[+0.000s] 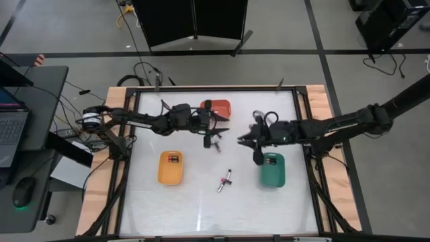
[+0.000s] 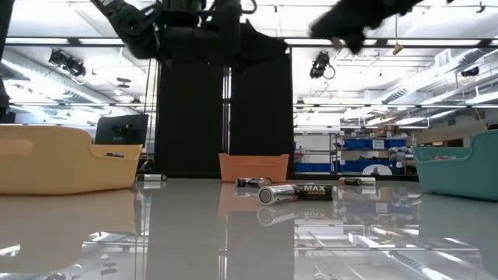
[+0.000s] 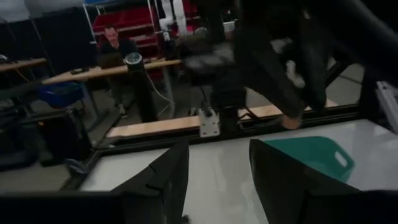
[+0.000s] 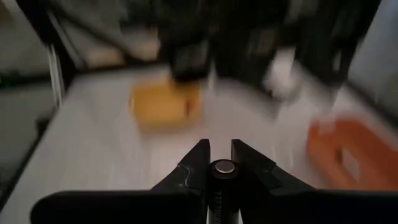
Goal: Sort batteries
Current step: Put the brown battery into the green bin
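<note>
White bench (image 1: 148, 202) carrying three trays and loose batteries

The glossy white surface sits in a dark frame with wooden edging. On it rest an orange tray (image 1: 219, 107) toward the far edge, a yellow tray (image 1: 170, 168) on the left with two batteries (image 1: 173, 158) inside, and a green tray (image 1: 273, 171) on the right. Two batteries (image 1: 225, 181) lie touching each other between the yellow and green trays, and a few more batteries (image 1: 215, 142) lie just in front of the orange tray.
</note>
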